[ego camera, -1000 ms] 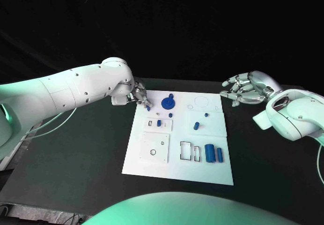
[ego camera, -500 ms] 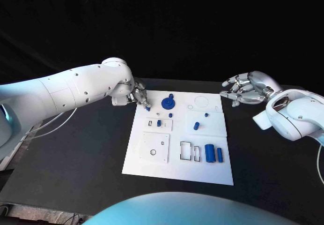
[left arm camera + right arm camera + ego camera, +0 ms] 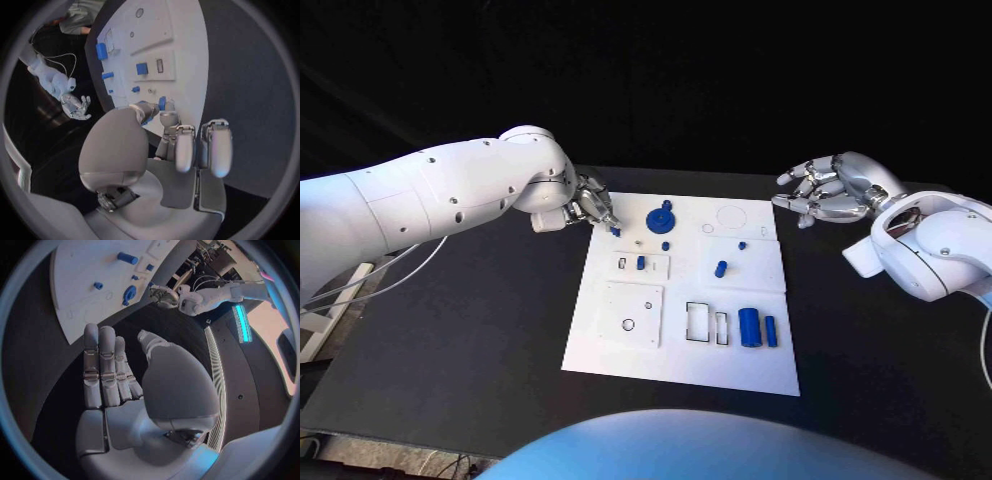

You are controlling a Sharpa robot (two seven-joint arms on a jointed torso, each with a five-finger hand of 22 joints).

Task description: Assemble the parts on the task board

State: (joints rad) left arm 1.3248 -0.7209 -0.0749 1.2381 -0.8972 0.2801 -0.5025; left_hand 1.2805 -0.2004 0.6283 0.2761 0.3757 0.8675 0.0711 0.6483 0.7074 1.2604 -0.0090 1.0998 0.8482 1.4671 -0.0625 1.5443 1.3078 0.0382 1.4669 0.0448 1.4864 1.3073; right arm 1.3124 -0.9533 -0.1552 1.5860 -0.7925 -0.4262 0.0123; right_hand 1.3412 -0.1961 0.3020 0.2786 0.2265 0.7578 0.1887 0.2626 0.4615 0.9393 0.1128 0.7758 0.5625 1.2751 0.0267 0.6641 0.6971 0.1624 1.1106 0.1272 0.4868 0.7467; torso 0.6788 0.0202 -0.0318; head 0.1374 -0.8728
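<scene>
The white task board (image 3: pixel 682 350) lies in the middle of the black table. My left hand (image 3: pixel 593 208) hovers at its far left corner and pinches a small blue part (image 3: pixel 615 231) between thumb and a finger; the left wrist view shows this part (image 3: pixel 162 103) at the fingertips, just above the board (image 3: pixel 181 30). My right hand (image 3: pixel 826 192) is raised beyond the board's far right corner, fingers loosely curled, holding nothing. A blue round part (image 3: pixel 661 218), small blue pegs (image 3: pixel 720 268) and two blue cylinders (image 3: pixel 749 326) rest on the board.
Raised white plates with cut-outs (image 3: pixel 630 314) sit on the board's left half, and rectangular outlines (image 3: pixel 700 320) lie beside the cylinders. Black table (image 3: pixel 459 330) surrounds the board on both sides.
My left arm's elbow has swung slightly outward while its hand stays at the board's far left corner with the blue part. The right hand has hardly moved.
</scene>
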